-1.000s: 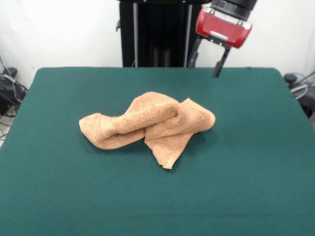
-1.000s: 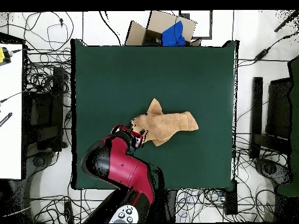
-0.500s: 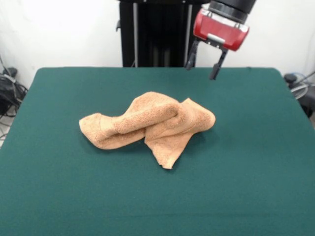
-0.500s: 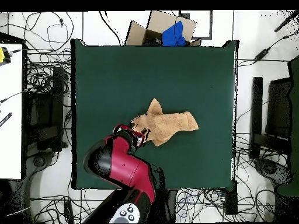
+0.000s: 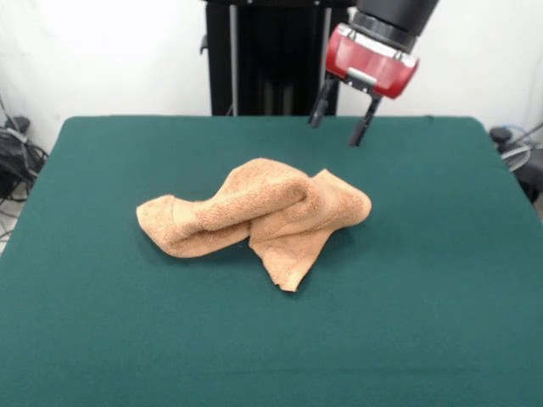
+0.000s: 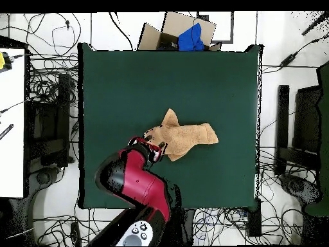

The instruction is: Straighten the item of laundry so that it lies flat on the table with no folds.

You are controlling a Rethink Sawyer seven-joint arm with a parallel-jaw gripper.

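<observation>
Pincer (image 5: 338, 124) nearer crumpled towel (image 5: 254, 216)

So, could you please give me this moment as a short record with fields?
towel: crumpled, twisted into ridges, one corner pointing toward the camera in the front view
table: green top, towel near its middle
tool: open, in the air above the table's far part, beyond the towel, touching nothing
task state: towel not yet flat

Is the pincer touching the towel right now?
No. In the front view the pincer hangs open in the air above the table's far side, clear of the crumpled towel.
</observation>
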